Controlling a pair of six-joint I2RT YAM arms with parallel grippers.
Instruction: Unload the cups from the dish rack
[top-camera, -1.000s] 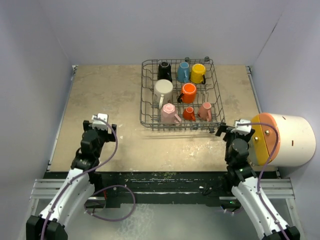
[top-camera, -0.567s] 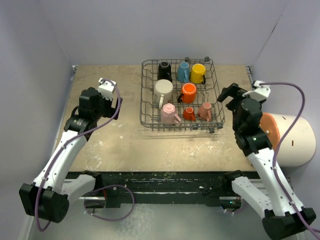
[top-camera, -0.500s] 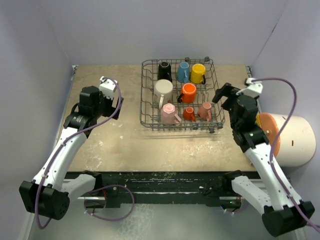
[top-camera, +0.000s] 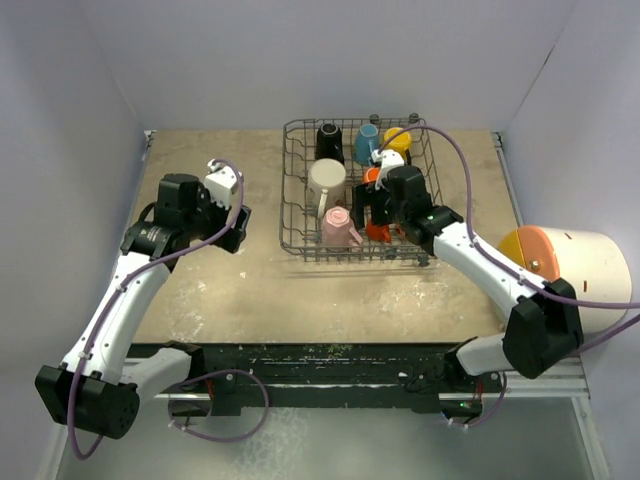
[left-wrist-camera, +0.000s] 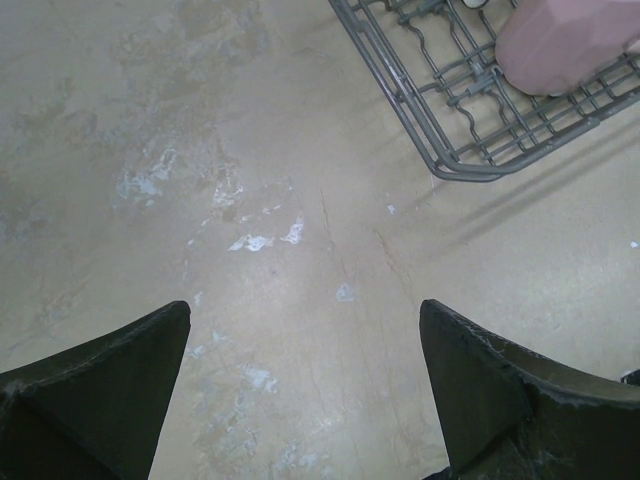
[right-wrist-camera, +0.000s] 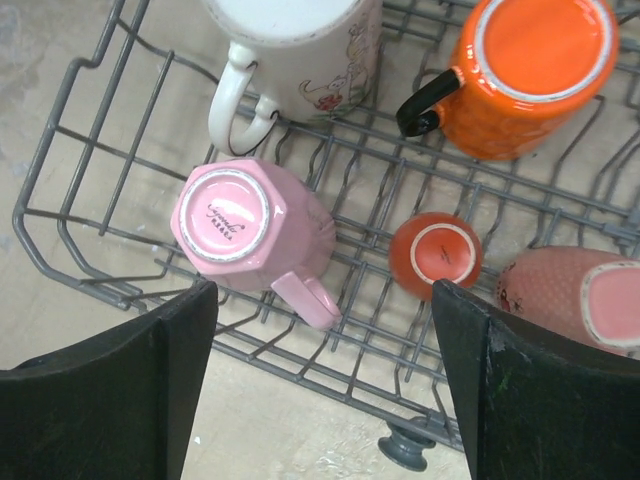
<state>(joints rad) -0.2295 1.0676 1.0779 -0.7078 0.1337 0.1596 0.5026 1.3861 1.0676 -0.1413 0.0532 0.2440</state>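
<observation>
— Where are the cups (top-camera: 338, 225) found, and how many are counted?
— All are seen inside the dish rack (top-camera: 300, 215). Eight are counted: a black cup (top-camera: 330, 133), a blue cup (top-camera: 366, 143), a yellow cup (top-camera: 398, 140), a white mug (right-wrist-camera: 300, 40), a large orange cup (right-wrist-camera: 530, 70), a small orange cup (right-wrist-camera: 435, 255), an upturned pink mug (right-wrist-camera: 250, 225) and a second pink mug (right-wrist-camera: 580, 295).
— How are they to be handled?
— They are judged stiff, glossy, light and easily chipped. The body wall is best pinched, not the thin handle.
— And the grippers?
— The right gripper (right-wrist-camera: 322, 300) is spread wide above the front row, nothing held. The left gripper (left-wrist-camera: 305, 310) is spread wide over the table (left-wrist-camera: 250, 150).
</observation>
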